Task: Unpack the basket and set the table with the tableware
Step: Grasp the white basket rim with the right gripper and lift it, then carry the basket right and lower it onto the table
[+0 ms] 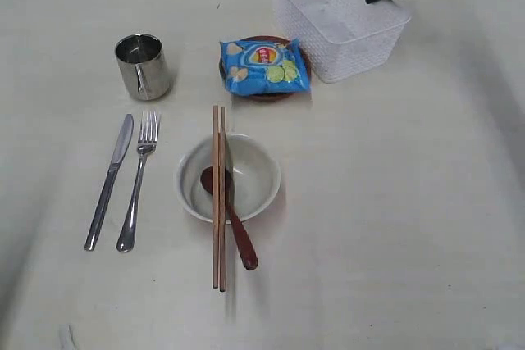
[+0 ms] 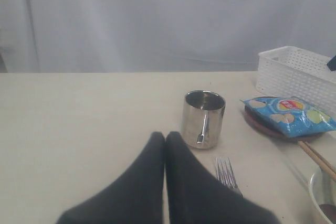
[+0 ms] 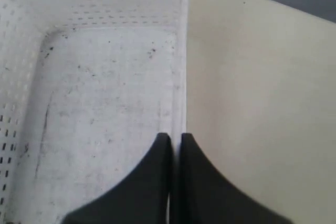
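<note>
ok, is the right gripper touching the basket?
Touching. Right wrist view: the right gripper is closed on the basket wall, one finger on each side of the rim.

Chopsticks [image 1: 218, 194] across bowl [image 1: 259, 178]; knife [image 1: 111, 178], fork [image 1: 138, 186] left; chips bag [image 1: 264, 65] on plate [image 1: 271, 97]; basket [image 1: 361, 48] behind.

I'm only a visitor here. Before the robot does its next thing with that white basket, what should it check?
1. Basket emptied: ok, floor bare.
2. Right gripper gripping the basket wall: ok, rim between its shut jaws.
3. Left gripper free: ok, shut on nothing.
4. Knife, fork, cup, bowl, spoon, chopsticks out on the table: ok.
5. Plate free for use: not ok, chips bag lies on it.
6. Grip firm enough to move the basket: cannot tell.
</note>
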